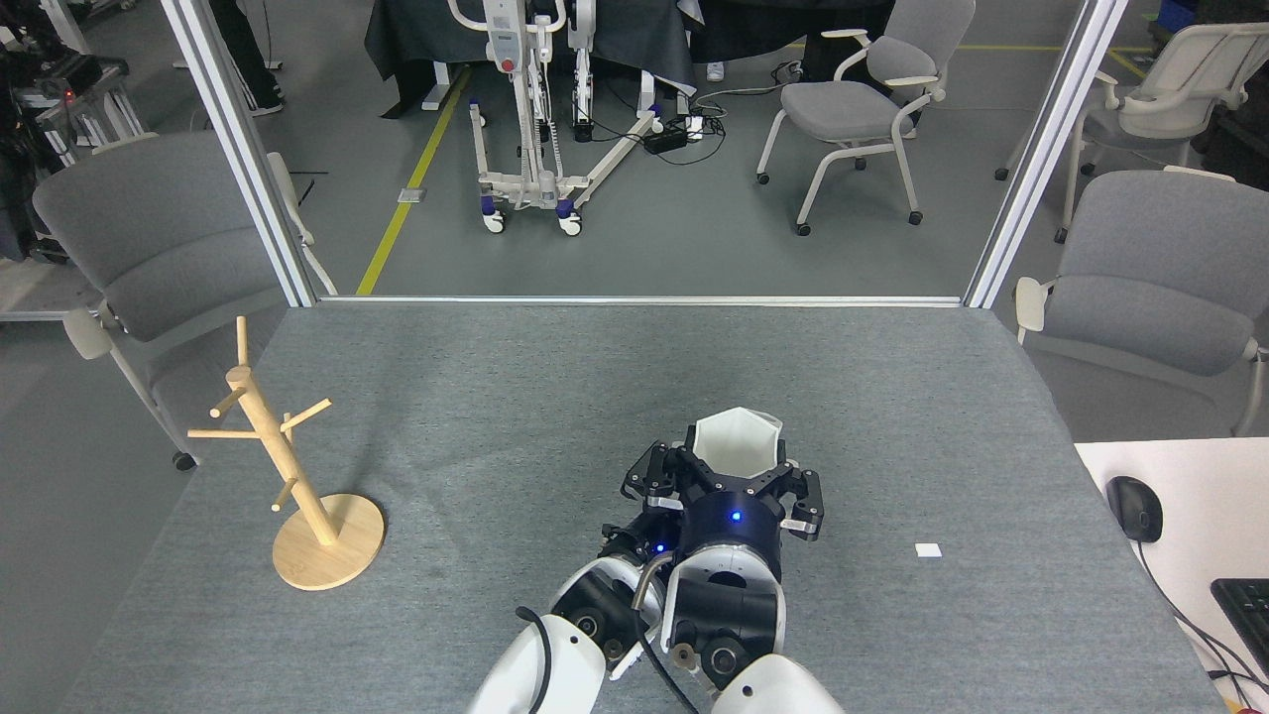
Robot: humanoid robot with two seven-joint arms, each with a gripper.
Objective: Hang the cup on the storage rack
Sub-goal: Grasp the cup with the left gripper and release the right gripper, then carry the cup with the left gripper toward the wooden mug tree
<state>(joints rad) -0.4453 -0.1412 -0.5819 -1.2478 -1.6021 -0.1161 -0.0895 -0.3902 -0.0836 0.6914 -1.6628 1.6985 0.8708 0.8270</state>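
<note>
Cup (736,443) white, faceted, hexagonal rim, interior empty; held upright above grey table (496,397), right gripper (739,474) clasping it; left gripper (656,481) alongside, state unclear; storage rack (288,461) far left, pegs bare.

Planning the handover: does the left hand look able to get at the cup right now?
Probably yes. The left hand sits right beside the cup, which the right hand holds, with nothing between them, though the right hand's fingers crowd the near side.

A grey table (555,397) bears the storage rack (297,476) and a white tag (928,550).
</note>
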